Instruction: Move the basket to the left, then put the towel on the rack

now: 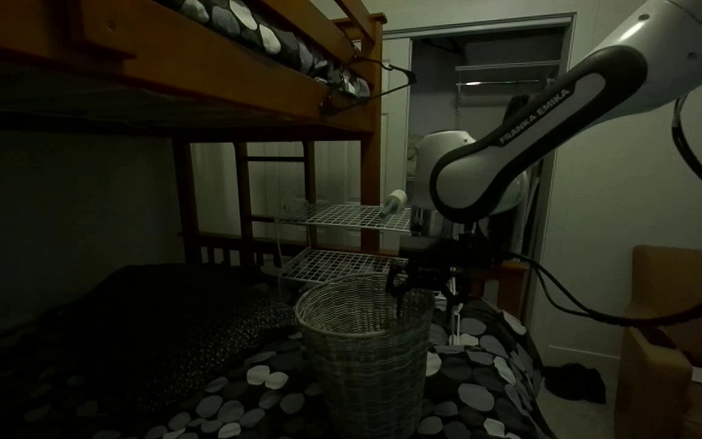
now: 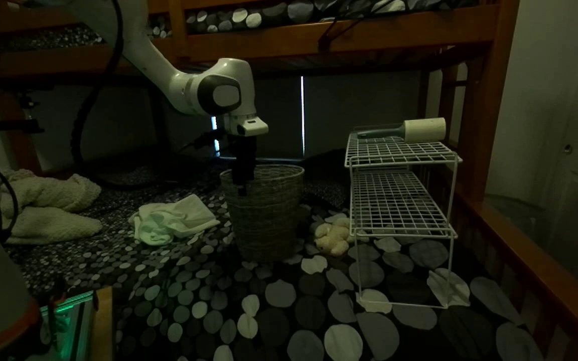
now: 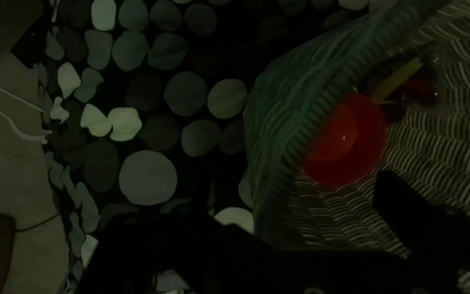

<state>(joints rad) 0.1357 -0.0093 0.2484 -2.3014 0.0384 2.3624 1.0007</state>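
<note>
While the arm [image 1: 540, 116] is bent above the wicker basket [image 2: 266, 225], the gripper [image 3: 294, 185] has its fingers spread apart around the rim — one finger is inside the basket, the other is outside, and the wall stands between them. Whether a finger touches this wall, I cannot tell. In both exterior views the basket stands upright on the dotted bed cover [image 2: 314, 346]. The wrist view shows inside it a red bowl [image 3: 349, 151] and, near the bowl, some small items [image 3: 402, 81], too dark to be named. The white towel [image 2: 176, 220] lies crumpled on the bed cover, in an exterior view to the left of the basket and apart from it; farther to that side is a fleece blanket [image 2: 48, 210], gathered in folds. To the right of the basket, in the same view, stands the white wire rack [image 2: 394, 200] with two shelves — on the upper one a lint roller [image 2: 424, 130] lies on its side. Between basket and rack, close to the rack, is a small plush toy [image 2: 334, 235].
</note>
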